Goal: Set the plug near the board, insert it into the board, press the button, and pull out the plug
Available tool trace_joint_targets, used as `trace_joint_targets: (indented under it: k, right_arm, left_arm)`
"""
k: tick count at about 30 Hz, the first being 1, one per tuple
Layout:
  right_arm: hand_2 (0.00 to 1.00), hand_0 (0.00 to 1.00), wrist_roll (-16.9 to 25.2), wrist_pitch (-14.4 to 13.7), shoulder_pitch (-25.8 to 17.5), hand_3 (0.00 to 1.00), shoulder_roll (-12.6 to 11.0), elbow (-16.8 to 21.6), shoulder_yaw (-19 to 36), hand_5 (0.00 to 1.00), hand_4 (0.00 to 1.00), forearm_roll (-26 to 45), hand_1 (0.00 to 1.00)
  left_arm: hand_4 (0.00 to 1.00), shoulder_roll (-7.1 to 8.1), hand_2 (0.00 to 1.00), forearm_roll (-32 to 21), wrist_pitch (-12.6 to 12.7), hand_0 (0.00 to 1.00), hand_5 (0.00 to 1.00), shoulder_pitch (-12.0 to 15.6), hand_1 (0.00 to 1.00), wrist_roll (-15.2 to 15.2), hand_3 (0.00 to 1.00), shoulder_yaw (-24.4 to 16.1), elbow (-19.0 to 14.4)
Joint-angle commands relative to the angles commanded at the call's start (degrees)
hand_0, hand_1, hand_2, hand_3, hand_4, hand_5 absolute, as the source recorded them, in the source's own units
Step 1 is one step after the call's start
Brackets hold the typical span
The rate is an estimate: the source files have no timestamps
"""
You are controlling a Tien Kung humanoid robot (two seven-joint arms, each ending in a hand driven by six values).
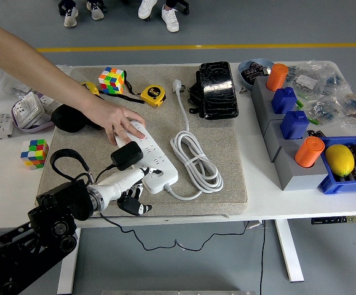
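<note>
One hand is working: my left hand lies at the near end of the white power strip, fingers curled loosely, holding nothing. Just beyond its fingertips the black plug sits on the strip, which a person's hand steadies. I judge the plug seated; next, the button.

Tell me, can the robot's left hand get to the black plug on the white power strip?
Probably yes. The left hand is already right beside the black plug on the white power strip, with nothing between them. The person's hand only holds the strip's far end.
</note>
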Motion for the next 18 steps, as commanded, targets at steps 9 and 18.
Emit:
trace_joint_targets:
  k: [9,18]
  right_arm:
    - [0.537,0.550,0.00,-0.01,0.00,0.508,0.02,-0.03,0.01,0.355,0.841,0.03,0.582]
    - [0.538,0.550,-0.02,0.01,0.10,0.508,0.10,-0.11,-0.20,0.354,0.841,0.13,0.583]
  left_arm:
    - [0.724,0.17,0.159,-2.10,5.69,0.068,0.002,0.15,0.096,-6.95,0.885,-1.10,-0.91]
    - [0.767,-0.33,0.418,-12.93,19.85,0.237,0.282,0.28,0.256,-23.36,0.586,-0.11,3.57]
